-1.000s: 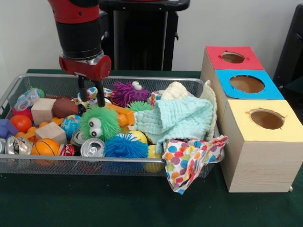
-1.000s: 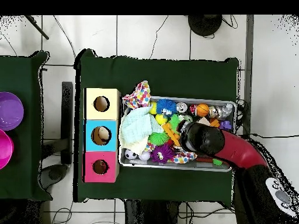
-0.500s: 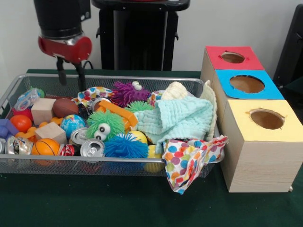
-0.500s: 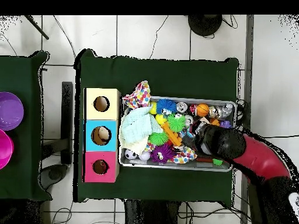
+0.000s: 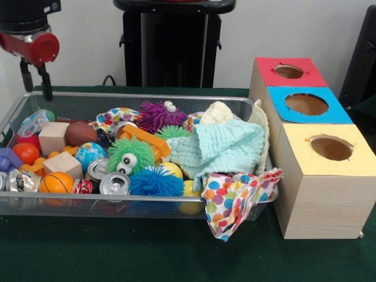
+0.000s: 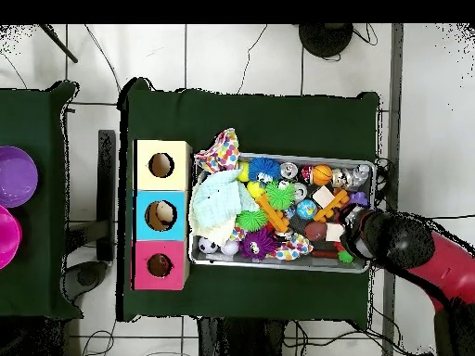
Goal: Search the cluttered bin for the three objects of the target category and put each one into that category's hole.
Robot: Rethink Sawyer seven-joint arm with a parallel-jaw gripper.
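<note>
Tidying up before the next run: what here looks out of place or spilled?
The polka-dot cloth hangs out over the bin's front rim beside the yellow box, partly draped down toward the table. The pale green cloth lies piled over the toys. Nothing else stands out.

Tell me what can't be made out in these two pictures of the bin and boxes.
- Under the mint cloth: hidden bin contents, both views.
- Insides of the red, blue and yellow holes: only partly visible in both views, so the full contents can't be made out.
- Arm above the tool: cut off by the front view's top edge.
- Bin's lower layers: covered by the toys on top.
</note>
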